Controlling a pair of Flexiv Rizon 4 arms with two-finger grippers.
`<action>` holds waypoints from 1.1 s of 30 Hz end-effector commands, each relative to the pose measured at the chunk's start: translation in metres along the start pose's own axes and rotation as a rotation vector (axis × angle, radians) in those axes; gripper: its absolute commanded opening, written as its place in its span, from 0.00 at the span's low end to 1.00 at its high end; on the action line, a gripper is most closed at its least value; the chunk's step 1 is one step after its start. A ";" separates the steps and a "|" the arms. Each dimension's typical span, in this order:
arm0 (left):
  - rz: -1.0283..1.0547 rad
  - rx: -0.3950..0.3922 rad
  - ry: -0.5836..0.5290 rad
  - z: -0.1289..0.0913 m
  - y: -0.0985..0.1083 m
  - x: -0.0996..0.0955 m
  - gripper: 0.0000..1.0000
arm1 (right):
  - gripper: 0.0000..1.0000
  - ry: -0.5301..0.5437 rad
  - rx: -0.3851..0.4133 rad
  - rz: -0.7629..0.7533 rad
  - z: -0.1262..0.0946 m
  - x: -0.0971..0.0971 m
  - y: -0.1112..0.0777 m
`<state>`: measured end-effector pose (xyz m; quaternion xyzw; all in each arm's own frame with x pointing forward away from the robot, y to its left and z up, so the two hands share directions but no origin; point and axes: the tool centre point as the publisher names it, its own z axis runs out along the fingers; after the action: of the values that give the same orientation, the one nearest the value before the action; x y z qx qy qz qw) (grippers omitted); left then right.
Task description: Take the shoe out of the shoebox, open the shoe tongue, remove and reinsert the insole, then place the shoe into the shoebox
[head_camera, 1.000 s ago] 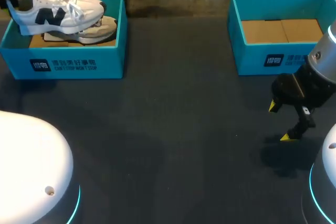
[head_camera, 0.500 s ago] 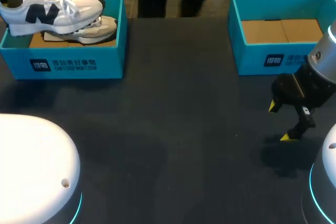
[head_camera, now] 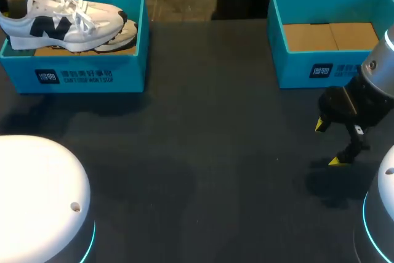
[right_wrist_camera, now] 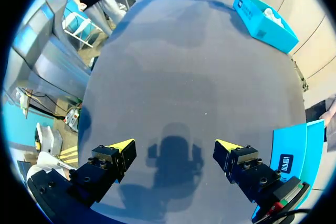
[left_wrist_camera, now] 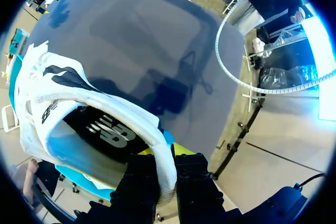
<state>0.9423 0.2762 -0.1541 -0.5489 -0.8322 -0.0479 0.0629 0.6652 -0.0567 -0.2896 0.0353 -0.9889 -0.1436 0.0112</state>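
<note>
Worktop (head_camera: 203,127): dark, carrying two teal boxes along its far edge.
Left shoebox (head_camera: 86,72): far left; a second shoe (head_camera: 120,38) lies inside it.
Right shoebox (head_camera: 308,69): far right; only a cardboard lining shows.
Shoe (head_camera: 61,20): white with a dark side mark, held above the left shoebox with its toe to the right. It is judged to be mid-removal.
Left hand (left_wrist_camera: 165,169): clamped on the shoe's heel collar, probably to leave the tongue and insole reachable.
Right hand (head_camera: 327,143): fingers spread and holding nothing, over bare worktop at near right, apparently in reserve.

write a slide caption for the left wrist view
Left gripper shut on the heel collar of a white mesh sneaker with navy logo, dark grey table beyond.
</note>
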 end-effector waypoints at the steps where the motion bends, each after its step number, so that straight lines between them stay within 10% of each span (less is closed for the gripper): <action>1: -0.016 -0.025 0.017 0.001 -0.029 -0.008 0.00 | 1.00 -0.001 0.002 0.000 0.001 0.000 0.000; 22: -0.043 0.020 0.052 -0.007 -0.167 -0.045 0.00 | 1.00 -0.001 0.002 0.000 0.001 0.000 0.000; 33: -0.043 0.020 0.052 -0.007 -0.167 -0.045 0.00 | 1.00 -0.001 0.002 0.000 0.001 0.000 0.000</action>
<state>0.8066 0.1667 -0.1580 -0.5283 -0.8424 -0.0562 0.0902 0.6651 -0.0567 -0.2896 0.0353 -0.9889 -0.1436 0.0112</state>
